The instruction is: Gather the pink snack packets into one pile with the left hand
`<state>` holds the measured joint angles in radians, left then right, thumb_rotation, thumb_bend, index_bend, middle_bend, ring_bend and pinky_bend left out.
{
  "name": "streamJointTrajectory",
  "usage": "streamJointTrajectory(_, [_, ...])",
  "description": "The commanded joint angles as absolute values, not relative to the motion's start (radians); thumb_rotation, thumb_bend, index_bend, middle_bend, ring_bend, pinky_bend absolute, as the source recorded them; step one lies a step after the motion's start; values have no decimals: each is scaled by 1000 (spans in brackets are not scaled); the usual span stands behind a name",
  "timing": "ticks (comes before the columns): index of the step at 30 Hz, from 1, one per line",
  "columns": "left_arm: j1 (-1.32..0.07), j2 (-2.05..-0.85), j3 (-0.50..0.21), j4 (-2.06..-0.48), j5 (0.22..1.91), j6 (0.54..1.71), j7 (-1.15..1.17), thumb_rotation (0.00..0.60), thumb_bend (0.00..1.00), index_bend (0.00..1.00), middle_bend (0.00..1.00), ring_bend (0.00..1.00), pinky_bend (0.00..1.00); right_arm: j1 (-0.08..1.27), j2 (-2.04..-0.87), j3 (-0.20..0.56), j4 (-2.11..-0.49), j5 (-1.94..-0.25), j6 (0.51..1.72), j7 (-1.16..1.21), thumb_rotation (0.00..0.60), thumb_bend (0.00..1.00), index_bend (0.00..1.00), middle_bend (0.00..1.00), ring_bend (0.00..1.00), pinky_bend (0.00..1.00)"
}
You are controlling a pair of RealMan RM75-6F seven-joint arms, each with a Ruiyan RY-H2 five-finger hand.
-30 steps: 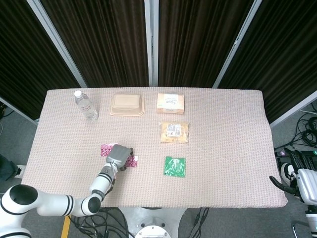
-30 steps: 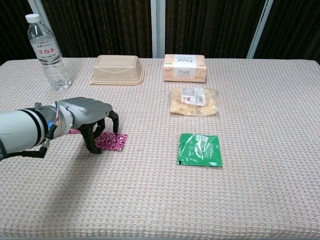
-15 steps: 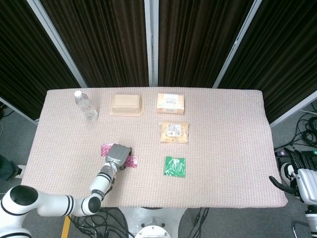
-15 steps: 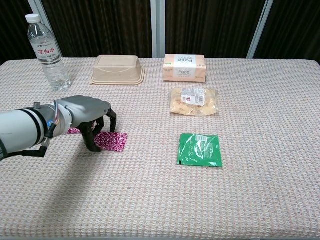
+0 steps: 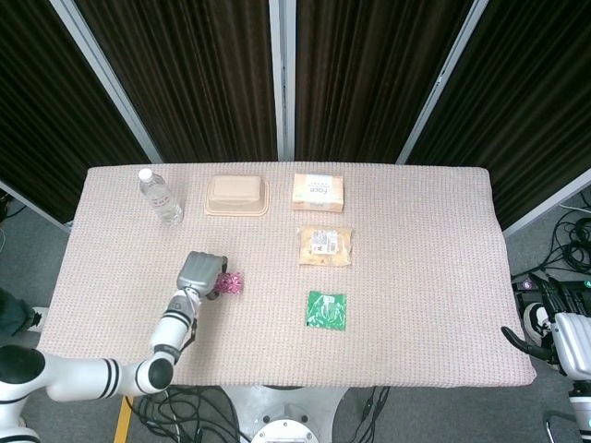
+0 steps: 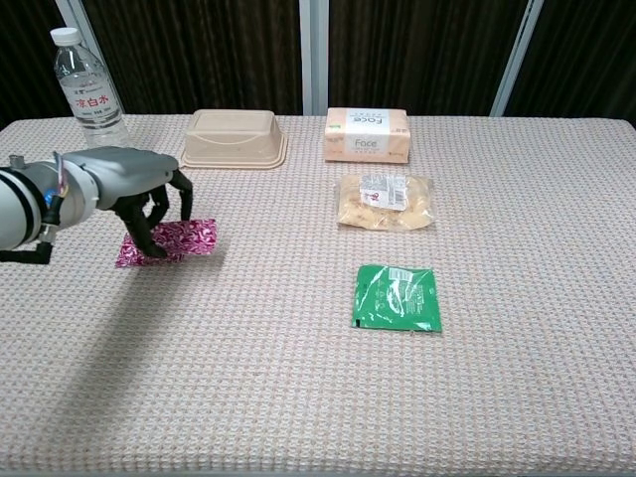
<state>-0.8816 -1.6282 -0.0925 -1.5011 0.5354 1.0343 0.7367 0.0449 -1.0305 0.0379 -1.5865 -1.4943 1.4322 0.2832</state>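
My left hand (image 6: pixel 119 184) arches over the pink snack packets at the table's left side, fingers holding one just above the other. One pink packet (image 6: pixel 191 237) sticks out to the right of the fingers. A second pink edge (image 6: pixel 129 254) shows under the thumb side, and the two seem to overlap. In the head view the left hand (image 5: pixel 200 273) covers most of the pile, with only a corner of a pink packet (image 5: pixel 230 283) showing. My right hand (image 5: pixel 534 343) hangs off the table's right edge, its fingers unclear.
A water bottle (image 6: pixel 94 104) stands at the back left. Behind the hand is a beige lidded tray (image 6: pixel 235 138), then a tissue box (image 6: pixel 367 134). A bag of snacks (image 6: pixel 386 201) and a green packet (image 6: pixel 397 297) lie mid-table.
My left hand has slid left and away from the front edge, carrying the pink packet with it onto the spot of the other pink packet.
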Motion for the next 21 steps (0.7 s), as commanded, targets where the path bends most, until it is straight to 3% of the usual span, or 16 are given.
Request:
streamJointTrajectory(1, [-866, -1613, -87, -1470, 516, 1018, 723, 600, 250, 486, 837, 863, 868, 46, -1032, 38, -1587, -1495, 1432, 282, 86, 89, 46, 113, 0, 81])
streamJointTrajectory(21, [-855, -1644, -74, -1311, 559, 887, 671, 600, 249, 459, 837, 862, 865, 46, -1030, 38, -1600, -1485, 1427, 263, 86, 90, 45, 112, 0, 81])
